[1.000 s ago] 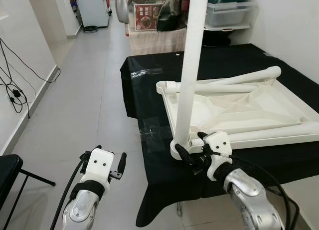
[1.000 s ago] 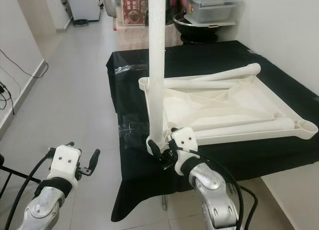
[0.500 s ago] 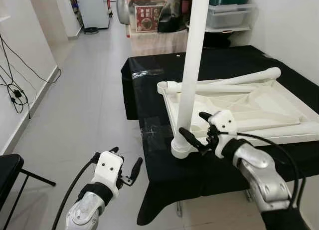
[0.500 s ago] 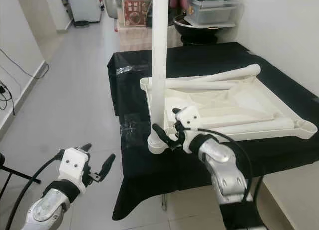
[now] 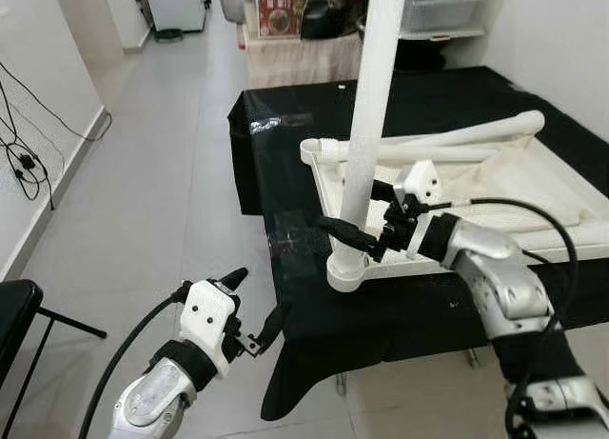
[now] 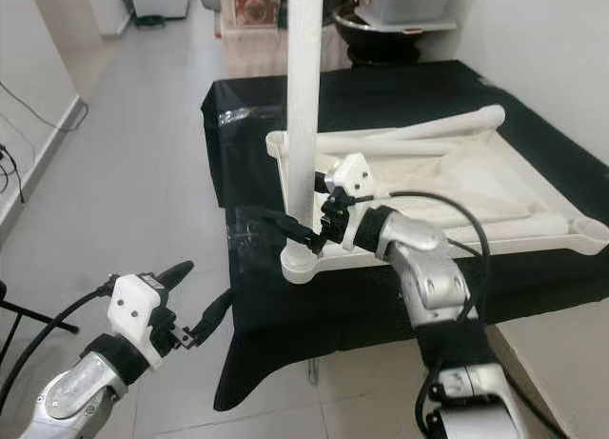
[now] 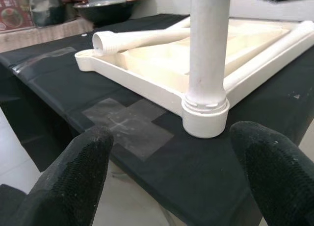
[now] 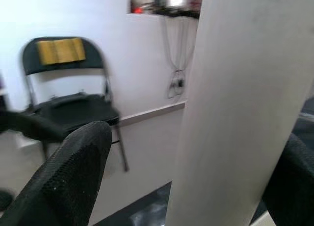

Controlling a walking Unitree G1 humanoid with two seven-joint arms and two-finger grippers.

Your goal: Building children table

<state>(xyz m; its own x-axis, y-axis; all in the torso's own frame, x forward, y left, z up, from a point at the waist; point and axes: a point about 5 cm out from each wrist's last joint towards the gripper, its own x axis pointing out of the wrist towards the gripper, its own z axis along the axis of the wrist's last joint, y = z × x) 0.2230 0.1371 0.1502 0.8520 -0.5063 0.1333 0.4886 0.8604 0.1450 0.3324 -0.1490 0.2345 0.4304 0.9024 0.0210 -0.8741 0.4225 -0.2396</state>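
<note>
Left eye view: tabletop (image 5: 457, 187) inverted on black table (image 5: 285, 153); leg (image 5: 366, 134) upright in near corner socket. Right gripper (image 5: 366, 225) spread around leg, unclenched. Left gripper (image 5: 249, 310) released, low beside table. Advice: clamp squarely (low on shaft), press straight down.

The worktop (image 5: 428, 115) is viewed from above by both head eyes. The upright leg (image 7: 208, 49) is seen low and near from the left wrist, and closer from the right wrist.
</note>
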